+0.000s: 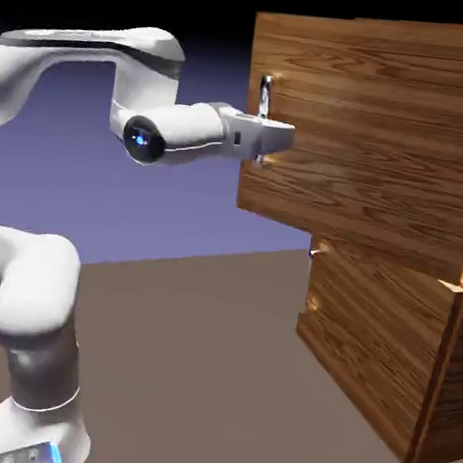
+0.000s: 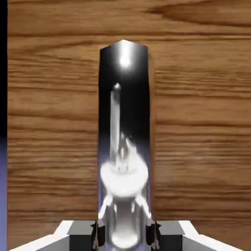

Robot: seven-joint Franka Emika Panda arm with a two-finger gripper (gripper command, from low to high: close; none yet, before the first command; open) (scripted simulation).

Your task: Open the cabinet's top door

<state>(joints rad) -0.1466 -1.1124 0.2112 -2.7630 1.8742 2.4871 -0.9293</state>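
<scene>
Nearby, lower door [image 1: 365,340], table [image 1: 193,352].

Side camera and close hand camera share the handle [image 1: 265,98] (silver).

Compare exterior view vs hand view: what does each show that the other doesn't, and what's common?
Exterior only: the white arm reaching level to the cabinet, the top door swung out from the cabinet body, the lower door below it, the table.

Hand only: the handle close up, a shiny bar mirroring the hand, flanked by the grey fingertips, with wood grain filling the rest.

Both: the gripper shut on the handle of the wood-grain top door.
</scene>
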